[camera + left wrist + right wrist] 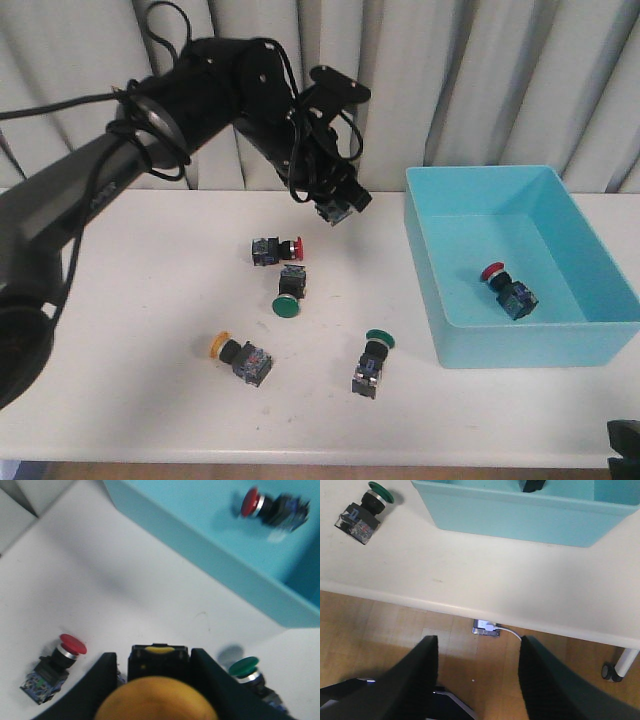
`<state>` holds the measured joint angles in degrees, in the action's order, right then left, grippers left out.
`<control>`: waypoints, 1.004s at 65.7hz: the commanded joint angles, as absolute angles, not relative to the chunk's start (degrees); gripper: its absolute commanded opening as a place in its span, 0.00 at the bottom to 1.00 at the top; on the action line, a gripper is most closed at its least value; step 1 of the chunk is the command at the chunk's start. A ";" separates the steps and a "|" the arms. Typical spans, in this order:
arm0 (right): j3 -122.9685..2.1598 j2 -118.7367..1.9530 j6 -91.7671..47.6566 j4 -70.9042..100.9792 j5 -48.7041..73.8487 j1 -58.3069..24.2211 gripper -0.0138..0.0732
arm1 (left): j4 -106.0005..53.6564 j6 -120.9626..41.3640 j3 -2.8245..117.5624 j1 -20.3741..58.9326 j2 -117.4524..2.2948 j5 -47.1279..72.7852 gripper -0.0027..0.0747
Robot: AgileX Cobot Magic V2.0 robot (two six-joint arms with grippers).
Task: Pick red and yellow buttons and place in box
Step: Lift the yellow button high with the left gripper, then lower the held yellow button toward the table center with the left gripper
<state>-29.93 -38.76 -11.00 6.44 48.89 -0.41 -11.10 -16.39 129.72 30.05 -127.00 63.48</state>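
Between the fingers of your left gripper sits a yellow button, cap toward the wrist camera and black body pointing away, so the jaws are closed on its sides and it hangs lifted above the table. What matters for the next move is that the box lies off to the robot's right of that hand and slightly nearer the robot, with a gap of bare table between the gripper and the box's near-left wall; you will probably need to carry the load sideways over that rim before letting go, keeping it high enough to clear the wall. Inside the box a red button already lies on its side. Below and just behind the hand, on the table, a second red button lies with its cap pointing toward the box, a green button just beside it, another yellow button nearer the front edge, and a second green button near the box's front corner. Your right gripper hangs open past the table's front edge, well apart from everything, so the left arm is the one placed for this drop.
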 commanded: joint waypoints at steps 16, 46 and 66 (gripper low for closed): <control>-31.39 -38.64 -11.01 6.50 46.11 -0.24 0.57 | -11.63 -13.46 131.53 30.08 -116.17 66.04 0.27; -31.39 -38.64 -11.01 6.50 46.11 -0.24 0.57 | -7.58 -12.12 114.92 30.28 -104.63 59.12 0.27; -31.39 -38.64 -11.01 6.50 46.11 -0.24 0.57 | -9.13 -15.56 86.26 31.42 -86.93 41.56 0.27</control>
<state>-29.93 -38.76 -11.00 6.44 48.89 -0.41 -7.41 -14.91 90.91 30.63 -93.77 48.48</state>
